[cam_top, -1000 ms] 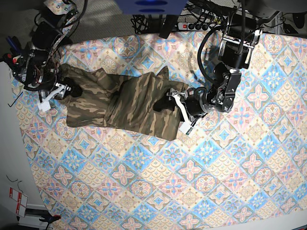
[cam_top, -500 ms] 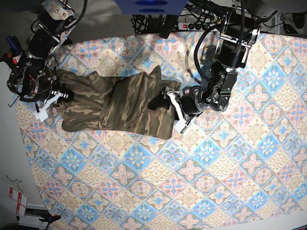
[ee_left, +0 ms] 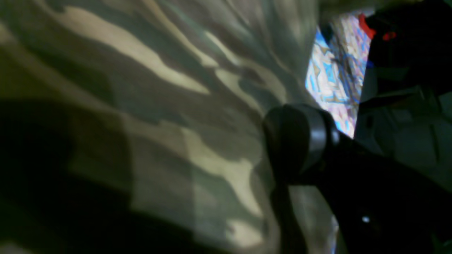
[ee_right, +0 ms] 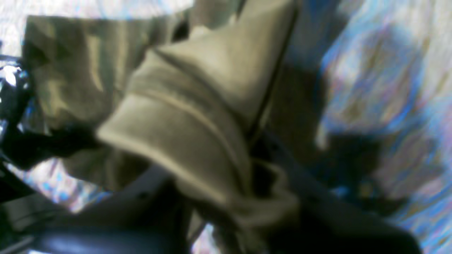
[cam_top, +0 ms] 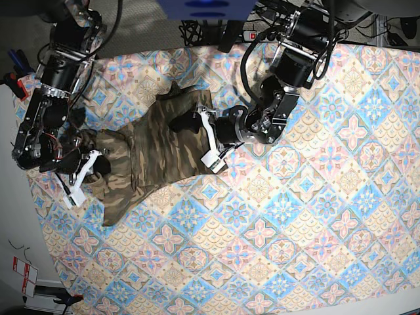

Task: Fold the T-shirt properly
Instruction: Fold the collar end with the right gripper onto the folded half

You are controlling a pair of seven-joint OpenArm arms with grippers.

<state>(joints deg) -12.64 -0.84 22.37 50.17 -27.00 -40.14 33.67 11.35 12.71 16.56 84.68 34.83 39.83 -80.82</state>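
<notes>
on the patterned cloth (cam_top: 295, 216), our right fingers (cam_top: 88, 169) pinch the t-shirt (cam_top: 154, 147); our left fingers (cam_top: 197, 134) straddle it, spread wide.

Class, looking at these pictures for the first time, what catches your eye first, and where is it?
A rumpled camouflage T-shirt lies on the cloth, a busy pattern of pastel tiles, toward its upper left. An arm works at each end of it: the right gripper pinches fabric, and the left gripper is open over the shirt.
</notes>
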